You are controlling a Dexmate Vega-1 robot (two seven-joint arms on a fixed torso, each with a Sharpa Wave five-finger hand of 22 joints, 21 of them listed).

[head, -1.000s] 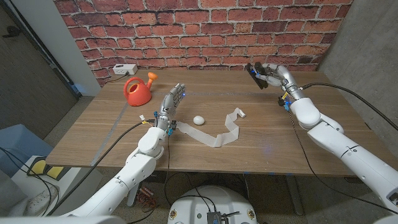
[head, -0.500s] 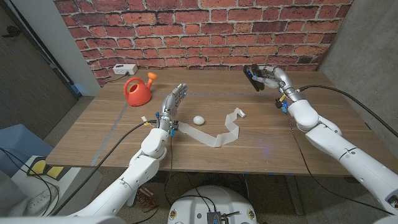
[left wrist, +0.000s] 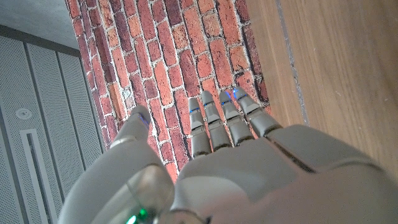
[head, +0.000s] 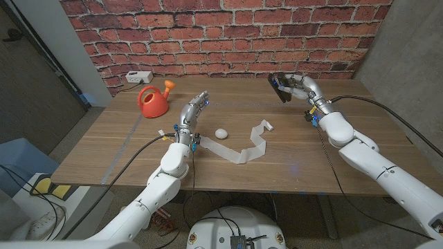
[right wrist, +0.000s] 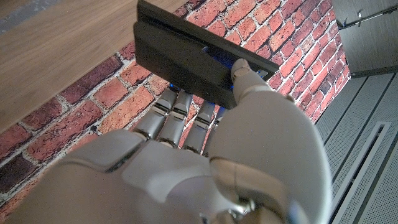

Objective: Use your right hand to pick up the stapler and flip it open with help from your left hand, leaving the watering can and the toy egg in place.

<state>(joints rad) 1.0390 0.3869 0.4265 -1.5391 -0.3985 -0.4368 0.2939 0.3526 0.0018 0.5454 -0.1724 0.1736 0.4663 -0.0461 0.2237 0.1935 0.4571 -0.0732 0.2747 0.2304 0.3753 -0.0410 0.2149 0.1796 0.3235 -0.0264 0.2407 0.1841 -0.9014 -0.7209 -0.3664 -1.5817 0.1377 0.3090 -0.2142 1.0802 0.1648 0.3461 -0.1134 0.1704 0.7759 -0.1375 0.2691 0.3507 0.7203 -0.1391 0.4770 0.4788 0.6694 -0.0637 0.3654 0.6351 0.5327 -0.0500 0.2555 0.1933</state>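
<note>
Right hand (head: pixel 299 86) grips one stapler (head: pixel 279 86); left hand (head: pixel 192 111) spread, holding nothing.

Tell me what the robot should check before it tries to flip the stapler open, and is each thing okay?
1. Stapler held by the right hand: ok, the fingers wrap it and it is up off the table.
2. Left hand free to help: ok, it holds nothing and its fingers are apart.
3. Left hand close enough to the stapler: not ok, it is far across the table, near the toy egg.
4. Watering can left alone: ok, it stands apart from both hands.
5. Toy egg left alone: ok, nothing touches it.
6. Stapler already open: no, it is shut.
</note>
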